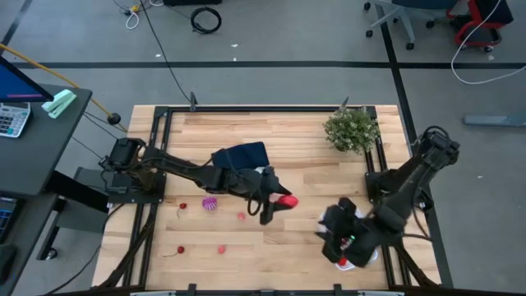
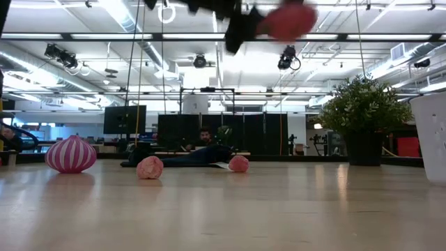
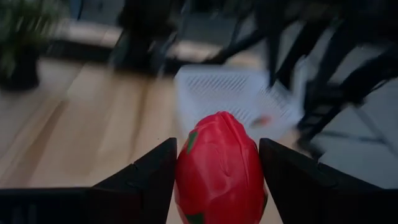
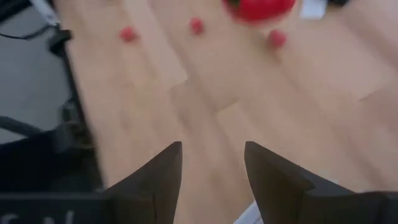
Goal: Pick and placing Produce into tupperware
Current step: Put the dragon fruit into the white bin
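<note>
I've got the left gripper (image 1: 278, 205) clamped on the big red fruit (image 3: 219, 168), held up off the table (image 1: 296, 238) near mid-table, clear of the wood in the low view. Right gripper (image 4: 212, 165) sits at the right front edge, fingers apart, nothing between them. White container (image 3: 233, 93) is by the right arm, standing flat on the table. Striped ball (image 2: 70, 154) and small pink bits (image 2: 149, 167) lie on the left half. Plant (image 1: 352, 129) back right, dark cloth (image 1: 240, 155) behind my left arm.
</note>
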`<state>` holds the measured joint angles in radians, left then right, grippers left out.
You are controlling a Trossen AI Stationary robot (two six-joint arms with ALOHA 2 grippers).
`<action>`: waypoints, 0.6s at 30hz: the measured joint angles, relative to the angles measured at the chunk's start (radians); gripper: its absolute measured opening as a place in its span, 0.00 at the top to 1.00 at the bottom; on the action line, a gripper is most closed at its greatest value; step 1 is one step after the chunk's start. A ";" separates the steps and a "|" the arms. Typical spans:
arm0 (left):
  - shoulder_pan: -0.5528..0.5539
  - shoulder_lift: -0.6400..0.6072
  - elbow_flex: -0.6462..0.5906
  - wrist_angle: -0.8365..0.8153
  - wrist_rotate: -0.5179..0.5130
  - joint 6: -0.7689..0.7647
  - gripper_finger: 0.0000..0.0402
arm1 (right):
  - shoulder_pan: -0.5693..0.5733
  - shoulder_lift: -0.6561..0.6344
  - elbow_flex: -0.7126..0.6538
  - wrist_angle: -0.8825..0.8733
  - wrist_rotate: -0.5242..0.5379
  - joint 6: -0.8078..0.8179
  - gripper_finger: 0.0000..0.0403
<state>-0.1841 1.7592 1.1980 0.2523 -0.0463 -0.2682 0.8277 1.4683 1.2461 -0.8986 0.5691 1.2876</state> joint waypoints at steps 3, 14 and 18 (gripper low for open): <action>-0.020 0.004 0.051 0.060 0.000 0.018 0.42 | 0.064 0.000 0.000 0.001 0.020 0.109 0.55; -0.037 0.165 0.229 0.094 0.000 0.100 0.42 | 0.282 0.009 0.000 0.042 0.131 0.189 0.55; -0.025 0.292 0.334 0.090 -0.002 0.100 0.42 | 0.366 0.009 0.000 0.076 0.128 0.194 0.55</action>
<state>-0.2093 2.0513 1.5318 0.3427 -0.0479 -0.1680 1.1938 1.4770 1.2461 -0.8229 0.6975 1.4813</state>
